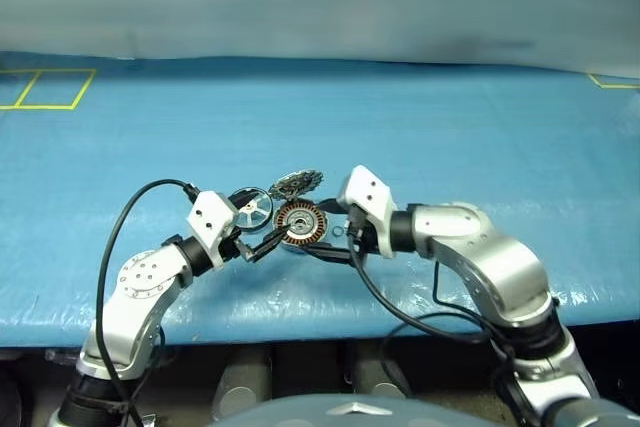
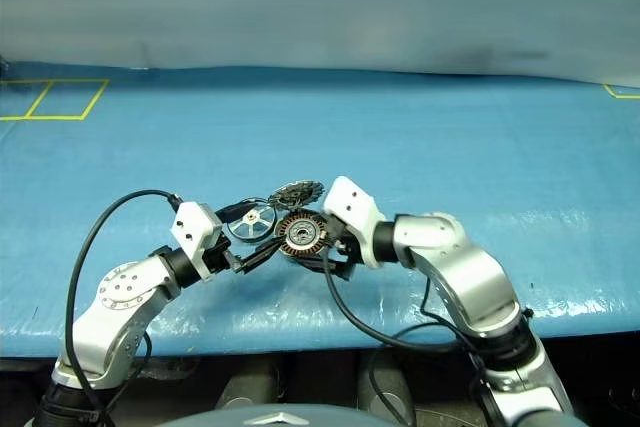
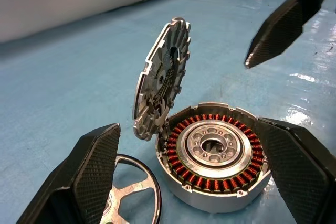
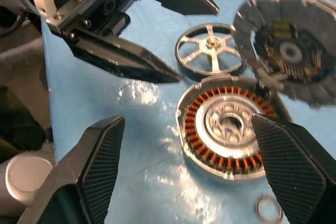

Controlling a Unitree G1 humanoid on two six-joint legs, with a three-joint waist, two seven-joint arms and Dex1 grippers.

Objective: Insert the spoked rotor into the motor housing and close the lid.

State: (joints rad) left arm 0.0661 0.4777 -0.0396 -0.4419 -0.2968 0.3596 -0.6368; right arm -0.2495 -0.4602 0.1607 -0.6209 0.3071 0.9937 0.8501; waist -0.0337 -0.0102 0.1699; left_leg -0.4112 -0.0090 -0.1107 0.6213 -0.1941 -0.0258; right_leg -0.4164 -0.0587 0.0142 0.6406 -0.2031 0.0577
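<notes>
From my station I judge nothing is inserted yet. The spoked rotor lies flat on the blue tabletop, just beside the motor housing. The lid stands open on its rim. Left gripper and right gripper both have fingers apart, holding nothing.

**Four views, one spot**

Both head cameras look forward and down from above the arms over the blue table, side by side. Each wrist camera looks low and close along its fingers. All four share the housing with its raised lid.
</notes>
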